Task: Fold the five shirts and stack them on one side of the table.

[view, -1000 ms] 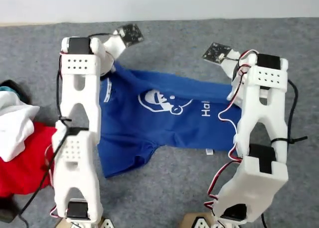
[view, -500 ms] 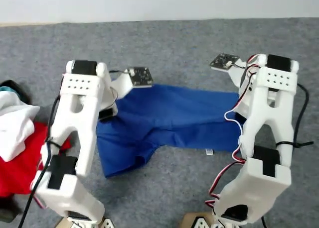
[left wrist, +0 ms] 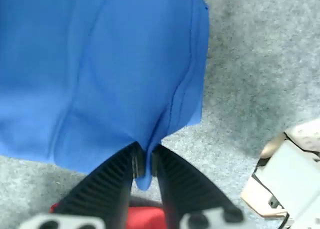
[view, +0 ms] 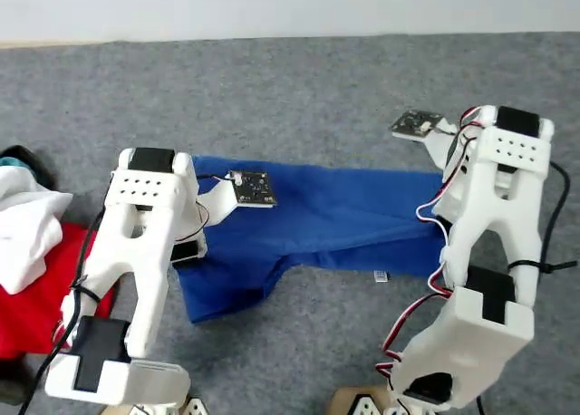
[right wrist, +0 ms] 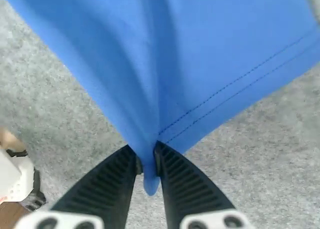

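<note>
My left end effector (left wrist: 143, 164) and right end effector (right wrist: 148, 164) each pinch the blue shirt (view: 344, 207) thinly, so uneven pulling could slip it.

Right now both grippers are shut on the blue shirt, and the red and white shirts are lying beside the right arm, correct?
Not quite. The high view shows the red shirt and white shirt lying beside the left arm, not the right. The rest holds: the left gripper and right gripper are both shut on the blue shirt.
</note>
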Robot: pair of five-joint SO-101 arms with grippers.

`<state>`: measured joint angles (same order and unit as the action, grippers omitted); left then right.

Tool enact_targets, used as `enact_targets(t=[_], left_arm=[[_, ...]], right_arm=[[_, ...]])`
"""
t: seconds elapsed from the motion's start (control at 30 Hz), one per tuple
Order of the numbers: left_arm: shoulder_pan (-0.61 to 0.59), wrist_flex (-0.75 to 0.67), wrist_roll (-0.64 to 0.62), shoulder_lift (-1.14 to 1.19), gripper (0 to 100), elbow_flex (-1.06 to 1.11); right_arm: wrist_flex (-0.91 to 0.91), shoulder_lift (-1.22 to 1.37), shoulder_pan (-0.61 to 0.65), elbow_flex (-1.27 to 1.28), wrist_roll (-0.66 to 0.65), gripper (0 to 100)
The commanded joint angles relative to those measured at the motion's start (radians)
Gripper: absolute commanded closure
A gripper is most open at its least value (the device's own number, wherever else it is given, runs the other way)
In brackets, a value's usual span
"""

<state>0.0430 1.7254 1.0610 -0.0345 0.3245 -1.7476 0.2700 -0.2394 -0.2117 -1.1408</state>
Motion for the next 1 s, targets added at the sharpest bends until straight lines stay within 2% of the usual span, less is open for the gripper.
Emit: enact_targets(t=[0.0,0.1,0.2,0.3,0.6,0.7,0.77,0.83,0.93,0.97], left_arm=[[0.0,0.025,0.011,0.014,99,0.001],[0.0,0.006,0.011,0.034,95,-0.001],[-0.005,-0.009,0.006,0.035,90,-0.002],[-0.005,0.005,0.005,0.035,89,-0.03],[-0.06,0.018,-0.009,0.04,90,-0.222],[-0.077,-0.058,-0.101,0.043,91,-0.297],[-0.08,-0.15,-0.187,0.043,96,-0.309],[-0.075,-0.233,-0.279,0.046,100,-0.306],[-0.075,-0.382,-0.463,0.046,99,-0.254],[-0.077,-0.434,-0.528,0.046,99,-0.229]], right_arm=[[-0.035,-0.067,-0.01,-0.003,-0.008,98.8],[-0.05,-0.068,-0.01,-0.003,-0.006,96.7],[-0.05,-0.07,-0.012,-0.003,0.0,82.0],[-0.048,-0.071,-0.012,-0.025,0.095,71.6],[-0.035,-0.122,0.007,-0.058,0.172,71.3],[0.039,-0.122,0.027,-0.058,0.278,71.5],[0.11,-0.12,0.047,-0.054,0.361,74.5],[0.18,-0.116,0.068,-0.052,0.431,83.3],[0.265,-0.077,0.091,-0.057,0.497,99.5],[0.275,-0.068,0.097,-0.057,0.511,98.9]])
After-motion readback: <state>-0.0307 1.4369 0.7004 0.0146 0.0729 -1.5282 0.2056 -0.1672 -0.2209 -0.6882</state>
